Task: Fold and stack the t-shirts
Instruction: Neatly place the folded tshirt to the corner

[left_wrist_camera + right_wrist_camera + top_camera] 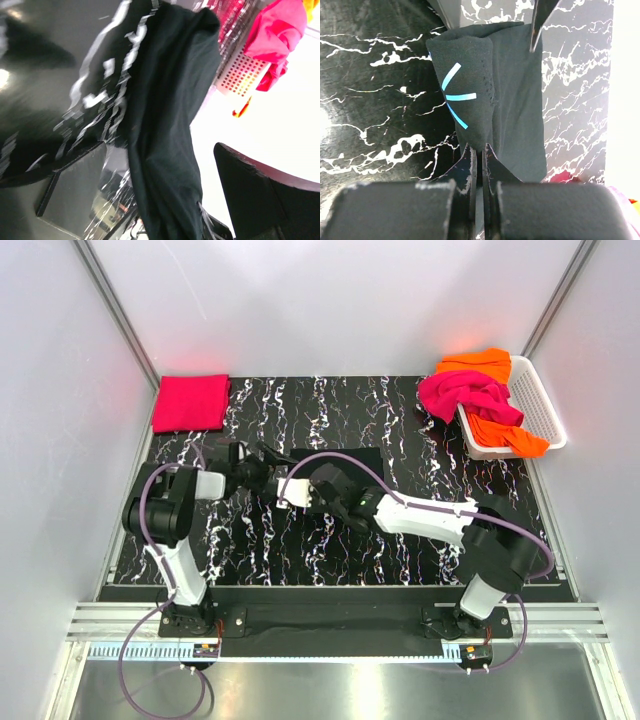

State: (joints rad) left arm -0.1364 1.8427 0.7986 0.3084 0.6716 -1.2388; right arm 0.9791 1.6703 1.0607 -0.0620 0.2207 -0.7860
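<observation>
The black t-shirt (340, 462) lies bunched in the middle of the table. My right gripper (480, 148) is shut on its near fold, just below the pale-blue starburst print (455, 95); it also shows in the top view (308, 496). My left gripper (262, 466) is open at the shirt's far end. Black cloth (170, 125) hangs between its jaws, and both fingers show. A folded red-pink shirt (190, 402) lies at the back left. A magenta shirt (462, 392) and an orange shirt (490, 365) lie in and over the basket.
The white lattice basket (540, 405) stands at the back right corner; it also shows in the left wrist view (239, 75). The table (250, 550) is black with white marbling. Pale walls close the sides and back. Both arms meet mid-table.
</observation>
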